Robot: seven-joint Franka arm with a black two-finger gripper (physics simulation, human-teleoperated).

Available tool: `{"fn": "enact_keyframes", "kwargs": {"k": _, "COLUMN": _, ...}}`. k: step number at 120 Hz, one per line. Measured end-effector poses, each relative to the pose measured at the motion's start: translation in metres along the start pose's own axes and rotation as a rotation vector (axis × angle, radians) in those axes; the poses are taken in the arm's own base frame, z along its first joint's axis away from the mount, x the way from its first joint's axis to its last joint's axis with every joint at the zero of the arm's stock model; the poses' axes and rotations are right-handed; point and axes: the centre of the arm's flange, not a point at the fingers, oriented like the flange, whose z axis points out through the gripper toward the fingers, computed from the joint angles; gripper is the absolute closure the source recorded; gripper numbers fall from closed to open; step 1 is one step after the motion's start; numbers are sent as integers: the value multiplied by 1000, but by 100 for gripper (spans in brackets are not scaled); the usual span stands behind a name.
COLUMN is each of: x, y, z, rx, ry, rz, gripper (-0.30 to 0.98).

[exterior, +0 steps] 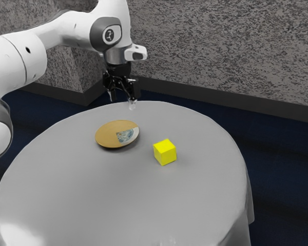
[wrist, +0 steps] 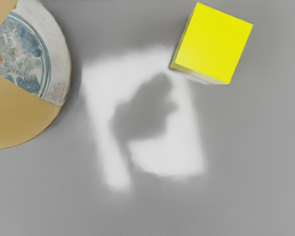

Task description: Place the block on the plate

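My gripper hangs above the table's far side in the exterior view, its two fingers apart with nothing between them. A yellow block rests on the table, nearer the camera and farther to the exterior view's right than the gripper. Beside the block, not touching it, lies a round tan plate with a blue-and-white patterned section. The wrist view has the block and part of the plate, with bare tabletop between them.
A smooth grey cloth covers the round table. Behind it stands a speckled grey wall with a dark base strip. Light and a dark shadow fall on the tabletop between plate and block.
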Motion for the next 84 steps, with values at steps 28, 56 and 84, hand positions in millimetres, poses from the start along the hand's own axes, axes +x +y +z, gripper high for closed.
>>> {"fn": "enact_keyframes", "kwargs": {"k": 28, "x": 42, "y": 5, "z": 14, "rx": 5, "ry": 31, "rz": 135, "gripper": 0}}
{"fn": "enact_keyframes", "kwargs": {"k": 56, "x": 67, "y": 33, "z": 51, "rx": -29, "ry": 15, "rz": 286, "gripper": 0}}
{"fn": "enact_keyframes", "kwargs": {"k": 84, "x": 89, "y": 35, "z": 94, "rx": -32, "ry": 13, "rz": 379, "gripper": 0}}
